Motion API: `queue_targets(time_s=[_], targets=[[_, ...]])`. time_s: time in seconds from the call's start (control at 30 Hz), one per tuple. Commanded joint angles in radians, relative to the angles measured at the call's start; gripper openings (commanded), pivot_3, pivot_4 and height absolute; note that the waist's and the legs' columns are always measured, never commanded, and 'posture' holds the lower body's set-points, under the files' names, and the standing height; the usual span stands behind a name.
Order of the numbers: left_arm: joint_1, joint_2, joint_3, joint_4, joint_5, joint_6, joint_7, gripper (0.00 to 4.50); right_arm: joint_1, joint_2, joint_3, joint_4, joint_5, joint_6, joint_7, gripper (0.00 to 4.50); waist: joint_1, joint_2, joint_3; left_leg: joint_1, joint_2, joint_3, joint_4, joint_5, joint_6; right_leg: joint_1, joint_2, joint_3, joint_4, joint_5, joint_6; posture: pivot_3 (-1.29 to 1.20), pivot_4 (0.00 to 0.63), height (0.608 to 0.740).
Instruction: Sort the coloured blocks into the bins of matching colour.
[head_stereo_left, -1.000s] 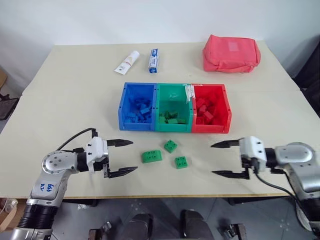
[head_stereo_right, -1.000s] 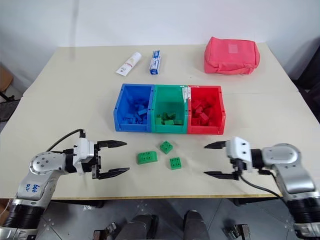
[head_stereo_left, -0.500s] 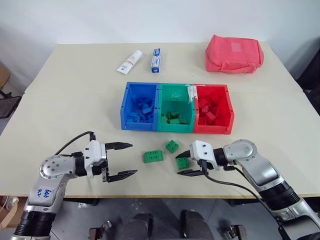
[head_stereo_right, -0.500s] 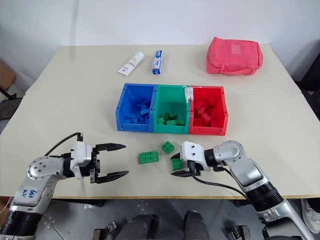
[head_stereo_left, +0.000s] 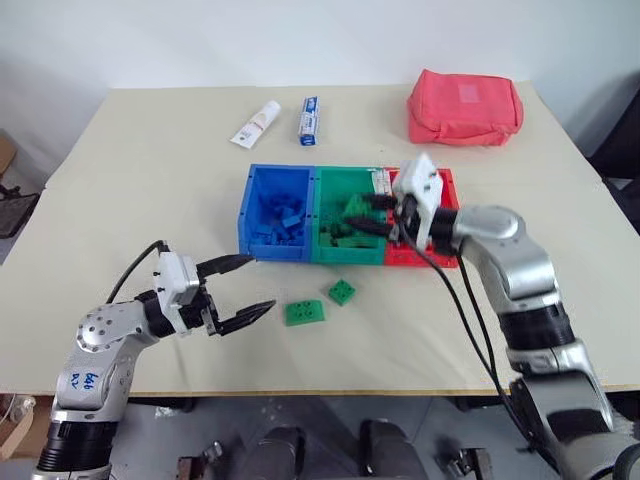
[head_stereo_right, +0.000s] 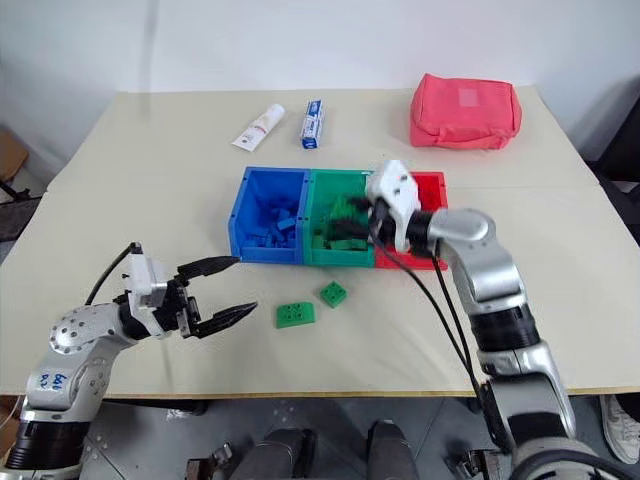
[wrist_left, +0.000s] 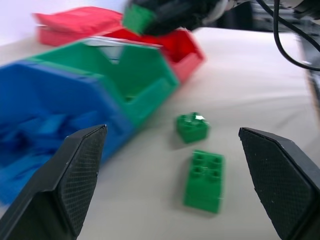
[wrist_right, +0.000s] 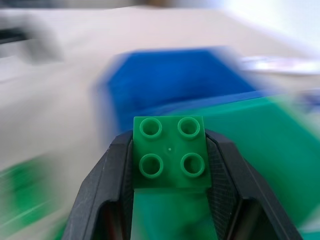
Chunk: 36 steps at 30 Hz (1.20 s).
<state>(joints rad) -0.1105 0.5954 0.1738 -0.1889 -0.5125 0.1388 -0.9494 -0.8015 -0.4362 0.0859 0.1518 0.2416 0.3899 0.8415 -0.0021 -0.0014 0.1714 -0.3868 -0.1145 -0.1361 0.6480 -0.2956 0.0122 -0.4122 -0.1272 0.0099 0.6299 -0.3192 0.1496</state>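
Three joined bins stand mid-table: blue (head_stereo_left: 275, 250), green (head_stereo_left: 347, 256), red (head_stereo_left: 422, 259), each holding blocks of its own colour. My right gripper (head_stereo_left: 362, 215) hovers over the green bin, shut on a small green four-stud block (wrist_right: 171, 157). The same held block (wrist_left: 137, 17) appears above the bins in the left wrist view. On the table in front of the bins lie a longer green block (head_stereo_left: 303, 312) and a small green block (head_stereo_left: 342, 291). My left gripper (head_stereo_left: 260, 281) is open and empty, left of these two blocks, near the blue bin's front corner.
A pink-red fabric pouch (head_stereo_left: 463, 107) sits at the back right. A toothpaste tube (head_stereo_left: 254, 124) and a small blue-white box (head_stereo_left: 307, 120) lie at the back. The table's front edge runs some way in front of my left gripper.
My right gripper closed on a small green block on the table, then lifted it up over the green bin. The left gripper rose slightly, still open.
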Motion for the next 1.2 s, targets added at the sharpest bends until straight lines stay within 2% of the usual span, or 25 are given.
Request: queue_targets(time_s=[0.03, 0.2, 0.27, 0.33, 0.47, 0.53, 0.6, 0.67, 0.8, 1.0, 1.07, 1.13, 1.2], targets=[[0.008, -0.009, 0.013, -0.024, -0.013, -0.003, 0.013, 4.5, -0.037, 0.033, -0.014, 0.087, -0.048, -0.054, -0.086, 1.48, -0.001, 0.0, 0.0, 0.0, 0.0, 0.0, 0.0, 0.0, 0.0, 0.0, 0.0, 0.0, 0.0, 0.0, 0.0, 0.0, 0.15, 0.74], [0.014, -0.016, 0.017, -0.025, -0.002, -0.01, 0.027, 4.5, -0.033, 0.033, -0.026, 0.083, -0.036, -0.061, -0.066, 3.15, -0.005, 0.0, 0.0, -0.001, -0.001, 0.0, 0.0, 0.0, 0.001, -0.001, 0.0, -0.001, 0.004, 0.0, 0.0, 0.0, 0.15, 0.74], [-0.004, -0.003, 0.03, 0.003, 0.017, -0.005, 0.049, 4.5, 0.022, -0.01, -0.052, 0.003, 0.018, -0.092, 0.029, 3.9, -0.004, 0.0, 0.0, -0.001, -0.001, 0.0, 0.001, 0.0, 0.001, -0.001, 0.0, -0.001, 0.005, 0.0, 0.0, 0.0, 0.15, 0.74], [-0.019, 0.012, 0.04, 0.029, 0.027, -0.008, 0.052, 4.5, 0.076, -0.044, -0.074, -0.061, 0.07, -0.124, 0.112, 4.46, 0.0, 0.0, 0.0, -0.001, -0.001, 0.0, 0.001, 0.0, 0.001, -0.001, 0.0, -0.001, 0.005, 0.0, 0.0, 0.0, 0.15, 0.74], [-0.033, 0.055, 0.062, 0.082, 0.029, -0.019, 0.016, 4.5, 0.226, -0.126, -0.129, -0.179, 0.197, -0.187, 0.307, 4.46, 0.0, 0.0, 0.0, -0.001, -0.001, 0.0, 0.001, 0.0, 0.001, 0.0, 0.0, -0.001, 0.004, 0.0, 0.0, 0.0, 0.15, 0.74], [-0.024, 0.088, 0.064, 0.104, 0.034, -0.023, -0.021, 4.5, 0.35, -0.244, -0.138, -0.219, 0.222, -0.149, 0.426, 4.46, 0.001, 0.0, 0.0, -0.001, -0.001, 0.001, 0.001, -0.001, 0.001, 0.0, 0.0, -0.001, 0.003, 0.0, 0.0, 0.0, 0.15, 0.74], [-0.02, 0.106, 0.06, 0.113, 0.037, -0.024, -0.046, 4.5, 0.437, -0.312, -0.158, -0.235, 0.236, -0.16, 0.482, 4.46, 0.003, 0.0, 0.0, -0.001, -0.001, 0.0, 0.001, -0.001, 0.001, 0.001, -0.001, -0.001, -0.002, 0.0, 0.0, 0.0, 0.15, 0.74], [-0.015, 0.125, 0.04, 0.101, 0.04, -0.007, -0.067, 4.5, 0.512, -0.339, -0.193, -0.226, 0.221, -0.252, 0.5, 4.46, 0.002, 0.0, 0.0, 0.0, -0.001, 0.001, 0.001, -0.001, 0.002, 0.001, -0.001, -0.001, -0.002, 0.0, 0.0, 0.0, 0.15, 0.74], [-0.016, 0.153, -0.051, -0.004, 0.073, 0.095, -0.055, 4.5, 0.592, -0.339, -0.245, -0.274, 0.261, -0.224, 0.452, 4.46, -0.002, 0.0, 0.0, 0.001, 0.002, 0.005, 0.001, -0.001, 0.001, 0.001, -0.001, 0.001, -0.001, 0.0, 0.0, 0.0, 0.15, 0.74], [-0.111, 0.094, -0.214, -0.217, 0.066, 0.404, 0.112, 4.5, 0.663, -0.342, -0.256, -0.317, 0.237, -0.255, 0.409, 4.46, 0.012, 0.0, 0.0, 0.001, 0.001, 0.005, 0.001, -0.001, 0.002, 0.001, -0.001, 0.001, -0.001, 0.0, 0.0, 0.0, 0.15, 0.74], [-0.211, 0.008, -0.331, -0.224, 0.147, 0.51, 0.227, 4.5, 0.693, -0.347, -0.284, -0.358, 0.267, -0.232, 0.389, 4.46, 0.021, 0.0, 0.0, 0.001, 0.0, 0.005, 0.002, -0.001, 0.002, 0.001, -0.001, 0.002, -0.001, 0.001, 0.001, 0.0, 0.15, 0.74], [-0.28, -0.03, -0.425, -0.204, 0.224, 0.555, 0.276, 4.5, 0.722, -0.356, -0.299, -0.395, 0.275, -0.23, 0.385, 4.46, 0.032, -0.001, 0.0, 0.001, 0.0, 0.005, 0.003, -0.001, 0.002, 0.002, 0.002, 0.001, -0.001, 0.001, 0.001, 0.0, 0.15, 0.74], [-0.331, -0.09, -0.454, -0.167, 0.244, 0.597, 0.321, 4.5, 0.748, -0.359, -0.314, -0.433, 0.283, -0.231, 0.375, 4.46, 0.032, -0.001, 0.001, 0.0, 0.0, 0.006, 0.004, -0.001, 0.002, 0.002, 0.004, 0.002, -0.001, 0.001, 0.002, 0.0, 0.15, 0.74]])
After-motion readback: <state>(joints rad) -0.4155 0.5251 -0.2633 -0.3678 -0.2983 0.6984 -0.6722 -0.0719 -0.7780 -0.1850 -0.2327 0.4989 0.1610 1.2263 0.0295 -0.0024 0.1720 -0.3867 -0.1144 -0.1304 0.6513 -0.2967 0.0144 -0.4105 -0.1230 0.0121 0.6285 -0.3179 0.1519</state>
